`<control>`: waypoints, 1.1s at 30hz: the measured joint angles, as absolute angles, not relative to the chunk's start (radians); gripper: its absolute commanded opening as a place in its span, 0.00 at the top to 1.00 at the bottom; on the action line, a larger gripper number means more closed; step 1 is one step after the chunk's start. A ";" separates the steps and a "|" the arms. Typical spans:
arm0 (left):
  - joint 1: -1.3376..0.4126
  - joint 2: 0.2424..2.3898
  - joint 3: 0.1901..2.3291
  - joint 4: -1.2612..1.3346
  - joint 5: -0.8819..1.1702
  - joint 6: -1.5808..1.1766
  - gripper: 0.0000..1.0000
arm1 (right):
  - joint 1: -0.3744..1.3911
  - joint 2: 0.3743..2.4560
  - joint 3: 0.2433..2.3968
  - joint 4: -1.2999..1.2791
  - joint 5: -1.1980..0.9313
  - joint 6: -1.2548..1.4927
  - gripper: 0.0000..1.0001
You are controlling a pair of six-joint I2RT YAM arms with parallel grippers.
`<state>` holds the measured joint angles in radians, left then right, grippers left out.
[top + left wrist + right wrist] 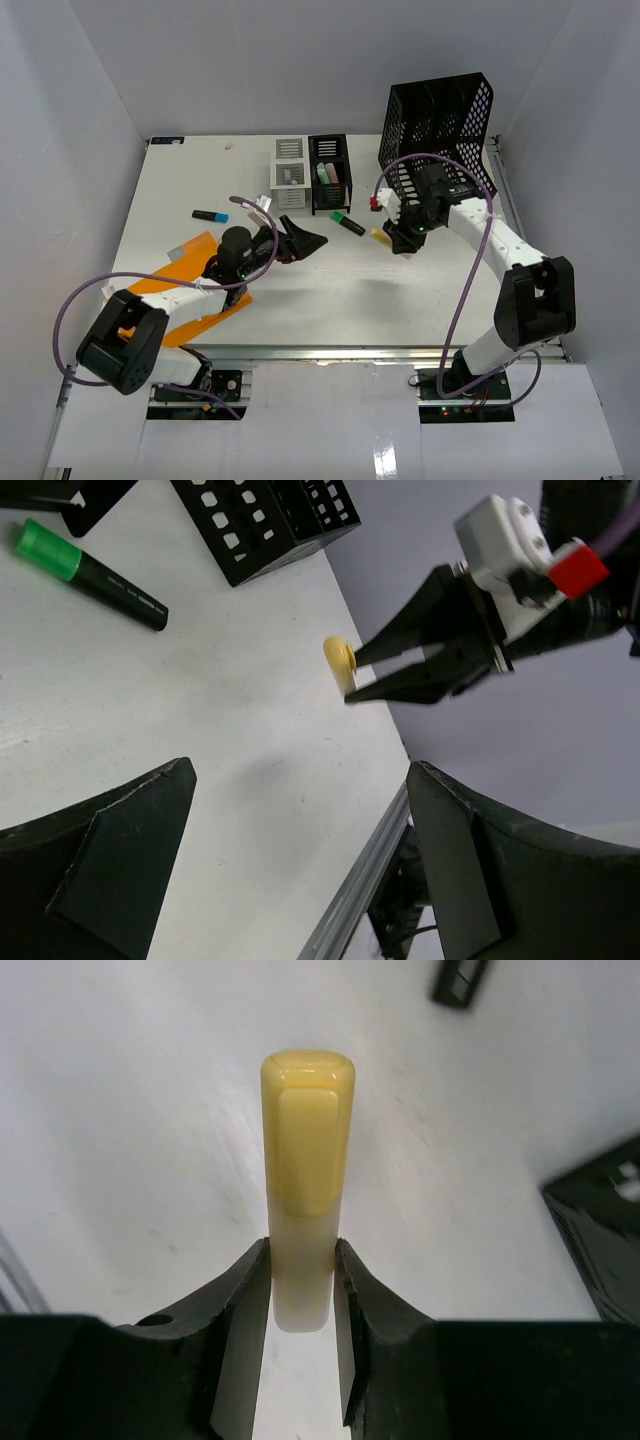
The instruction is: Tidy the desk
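Since the yellow highlighter (305, 1160) clutters the surface (400, 300) and likely belongs in the black pen holder (330, 203), my right fingers (238, 1320) clamp its barrel while my left fingers (110, 860) hang spread, empty.

I count one yellow highlighter (305, 1130) in my right pincer (300, 1260), two markers (347, 222) (210, 215) left of it, two pen holders (290, 175) (328, 185), one mesh rack (445, 110), one orange folder (195, 262).

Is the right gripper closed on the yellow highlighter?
Yes, the right gripper is shut on the yellow highlighter: both fingers press against its sides in the wrist view.
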<state>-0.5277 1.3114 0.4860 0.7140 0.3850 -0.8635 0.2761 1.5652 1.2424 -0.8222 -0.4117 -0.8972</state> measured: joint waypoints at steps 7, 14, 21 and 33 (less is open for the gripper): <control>-0.593 1.437 0.600 0.726 0.284 -1.000 0.02 | 0.463 1.549 1.217 -0.723 -0.475 -0.650 0.92; -0.634 1.507 0.688 0.720 0.202 -1.048 0.03 | 0.477 1.559 1.237 -0.672 -0.479 -0.529 0.92; -0.671 1.598 0.724 0.672 0.151 -1.063 0.16 | 0.500 1.559 1.265 -0.651 -0.535 -0.476 0.92; -0.715 1.645 0.793 0.651 0.127 -1.067 0.76 | 0.501 1.559 1.267 -0.628 -0.572 -0.450 0.76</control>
